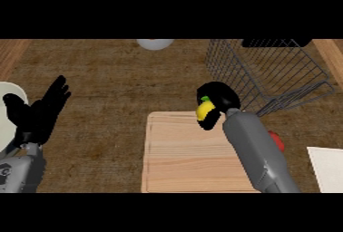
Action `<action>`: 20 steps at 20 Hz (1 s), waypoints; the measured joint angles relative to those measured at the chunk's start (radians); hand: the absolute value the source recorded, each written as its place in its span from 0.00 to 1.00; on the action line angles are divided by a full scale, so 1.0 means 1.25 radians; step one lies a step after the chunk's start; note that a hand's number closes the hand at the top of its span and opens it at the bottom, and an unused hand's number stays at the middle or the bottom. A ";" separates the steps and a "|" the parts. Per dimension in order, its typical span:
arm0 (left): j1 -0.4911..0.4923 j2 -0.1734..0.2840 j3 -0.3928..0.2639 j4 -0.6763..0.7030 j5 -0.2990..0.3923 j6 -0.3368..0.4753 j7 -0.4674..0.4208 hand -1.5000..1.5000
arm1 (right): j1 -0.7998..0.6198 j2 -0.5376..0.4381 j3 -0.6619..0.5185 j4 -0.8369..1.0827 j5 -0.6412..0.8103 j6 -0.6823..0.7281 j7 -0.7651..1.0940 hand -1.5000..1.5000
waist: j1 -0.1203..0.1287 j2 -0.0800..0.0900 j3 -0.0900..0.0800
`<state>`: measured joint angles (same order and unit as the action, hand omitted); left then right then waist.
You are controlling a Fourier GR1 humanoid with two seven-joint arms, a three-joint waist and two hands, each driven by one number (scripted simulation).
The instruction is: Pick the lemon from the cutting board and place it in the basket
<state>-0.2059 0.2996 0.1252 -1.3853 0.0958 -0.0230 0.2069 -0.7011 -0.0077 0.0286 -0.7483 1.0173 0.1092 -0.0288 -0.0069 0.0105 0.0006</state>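
Observation:
The yellow lemon [204, 109] shows between the curled black fingers of my right hand [218, 96], which is shut on it above the far right corner of the wooden cutting board [184, 158]. The wire basket [271, 72] stands just to the right and beyond that hand, its near left corner close to the fingers. My left hand [39, 111] rests open at the left edge, fingers up.
A pale plate [8, 113] lies partly behind the left hand at the left edge. A red object [276, 140] peeks out from behind my right forearm. A white slab [327, 167] sits at the right edge, and a white round thing [155, 43] at the far middle.

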 measured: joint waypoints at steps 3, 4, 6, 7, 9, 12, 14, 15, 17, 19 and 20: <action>-0.004 -0.005 -0.008 -0.001 0.000 -0.004 0.001 0.50 | -0.032 0.003 -0.071 -0.015 -0.050 -0.090 0.124 1.00 | 0.024 0.002 0.003; -0.007 -0.006 -0.011 -0.002 0.001 -0.007 0.001 0.50 | -0.048 0.004 -0.090 -0.023 -0.065 -0.125 0.162 1.00 | 0.036 0.002 0.003; -0.015 -0.010 -0.020 -0.004 0.000 -0.013 0.001 0.50 | -0.084 0.005 -0.119 -0.041 -0.088 -0.204 0.228 1.00 | 0.059 0.003 0.003; -0.017 -0.014 -0.026 -0.003 0.000 -0.016 0.000 0.50 | -0.106 0.005 -0.128 -0.049 -0.094 -0.245 0.261 1.00 | 0.071 0.004 0.002; -0.028 -0.016 -0.036 -0.004 -0.001 -0.024 0.002 0.50 | -0.150 0.005 -0.138 -0.058 -0.088 -0.327 0.328 1.00 | 0.095 0.007 0.000; -0.042 -0.022 -0.051 -0.004 -0.003 -0.033 0.005 0.50 | -0.215 0.006 -0.143 -0.053 -0.055 -0.441 0.442 1.00 | 0.121 0.011 -0.004; -0.052 -0.026 -0.061 -0.002 -0.007 -0.036 0.005 0.50 | -0.259 0.006 -0.143 -0.041 -0.024 -0.508 0.519 1.00 | 0.132 0.015 -0.007; -0.055 -0.028 -0.065 -0.002 -0.009 -0.037 0.006 0.50 | -0.281 0.006 -0.144 -0.032 -0.005 -0.537 0.560 1.00 | 0.136 0.015 -0.008; -0.063 -0.030 -0.070 -0.001 -0.011 -0.037 0.009 0.50 | -0.326 0.006 -0.142 -0.008 0.040 -0.584 0.636 1.00 | 0.143 0.017 -0.009; -0.074 -0.033 -0.075 0.002 -0.015 -0.036 0.013 0.50 | -0.368 0.005 -0.140 0.021 0.088 -0.608 0.701 1.00 | 0.143 0.019 -0.010; -0.079 -0.034 -0.076 0.003 -0.016 -0.034 0.016 0.50 | -0.390 0.005 -0.140 0.036 0.113 -0.616 0.734 1.00 | 0.142 0.019 -0.010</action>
<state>-0.3045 0.2574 0.0304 -1.3819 0.0757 -0.0659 0.2270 -1.1884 -0.0019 -0.1460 -0.7029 1.1582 -0.6612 0.8881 0.1709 0.0347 -0.0125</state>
